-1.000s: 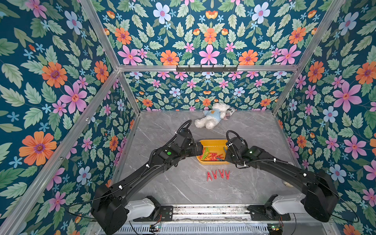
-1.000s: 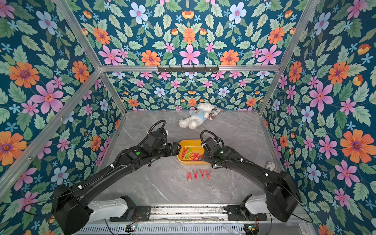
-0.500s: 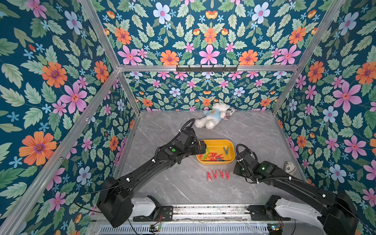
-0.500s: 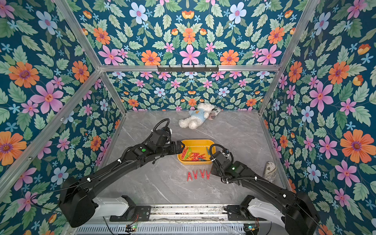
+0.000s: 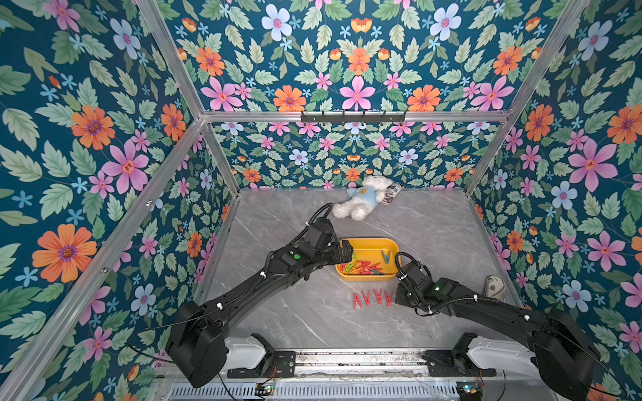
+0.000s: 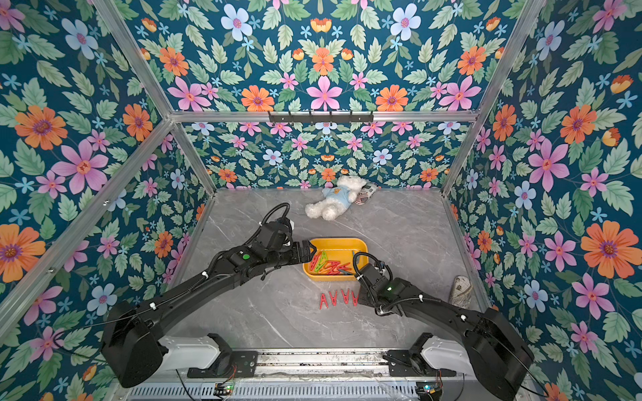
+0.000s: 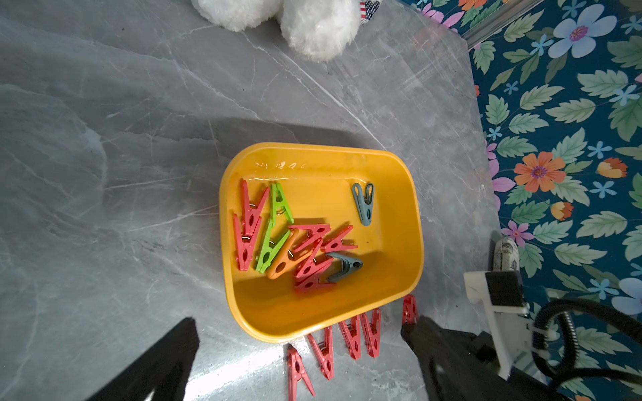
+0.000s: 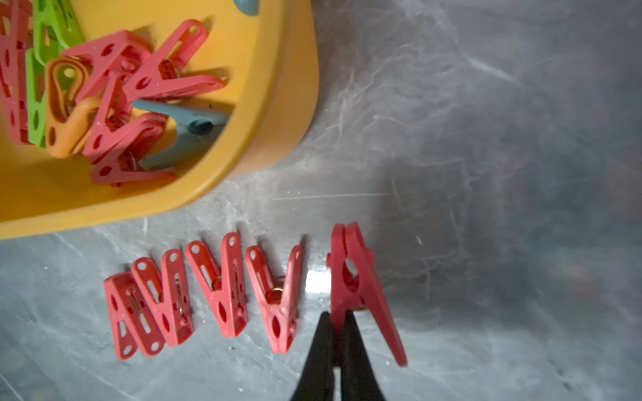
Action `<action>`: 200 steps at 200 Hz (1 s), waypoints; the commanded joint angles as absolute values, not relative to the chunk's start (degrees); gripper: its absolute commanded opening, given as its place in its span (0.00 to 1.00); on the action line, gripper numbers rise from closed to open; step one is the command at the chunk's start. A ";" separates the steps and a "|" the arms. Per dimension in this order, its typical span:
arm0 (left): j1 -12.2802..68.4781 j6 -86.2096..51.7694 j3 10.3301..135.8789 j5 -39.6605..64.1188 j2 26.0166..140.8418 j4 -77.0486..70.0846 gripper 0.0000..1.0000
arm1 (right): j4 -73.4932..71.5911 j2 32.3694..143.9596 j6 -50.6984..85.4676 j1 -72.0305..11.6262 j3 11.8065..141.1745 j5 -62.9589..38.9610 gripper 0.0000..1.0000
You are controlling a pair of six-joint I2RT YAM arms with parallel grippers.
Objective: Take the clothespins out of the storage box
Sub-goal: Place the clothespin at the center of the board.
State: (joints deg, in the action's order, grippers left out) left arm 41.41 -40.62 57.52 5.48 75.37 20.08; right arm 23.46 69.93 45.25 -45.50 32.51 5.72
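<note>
grey marble tabletop (image 5: 312, 319), floral walls (image 5: 347, 69), left gripper (image 5: 342, 251) spread wide and empty, right gripper (image 8: 335, 324) pinching a red clothespin (image 8: 357, 250)

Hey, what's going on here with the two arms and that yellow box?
The robot is emptying the yellow storage box. The right gripper is shut on a red clothespin beside a row of four red ones on the table. The left gripper hangs open at the box's edge, holding nothing. A mixed pile lies inside.
</note>
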 commanded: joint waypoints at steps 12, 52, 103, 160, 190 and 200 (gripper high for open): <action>41.40 -41.22 57.30 5.17 75.09 20.39 1.00 | 20.47 71.76 45.75 -45.52 32.09 3.53 0.02; 41.40 -41.18 56.95 5.02 74.96 20.42 1.00 | 21.43 72.03 46.74 -45.61 31.38 2.55 0.02; 41.37 -41.28 56.51 5.80 75.80 19.42 1.00 | 23.16 71.02 47.72 -45.93 30.68 1.41 0.02; 41.38 -41.31 56.51 6.23 76.06 19.16 1.00 | 21.93 73.06 47.99 -46.68 30.59 -0.24 0.04; 41.37 -41.21 56.51 5.98 76.19 19.33 1.00 | 22.27 73.51 47.90 -46.68 31.09 -0.19 0.20; 41.33 -41.19 56.73 5.76 76.43 19.57 1.00 | 22.76 73.01 47.74 -46.74 31.57 0.20 0.24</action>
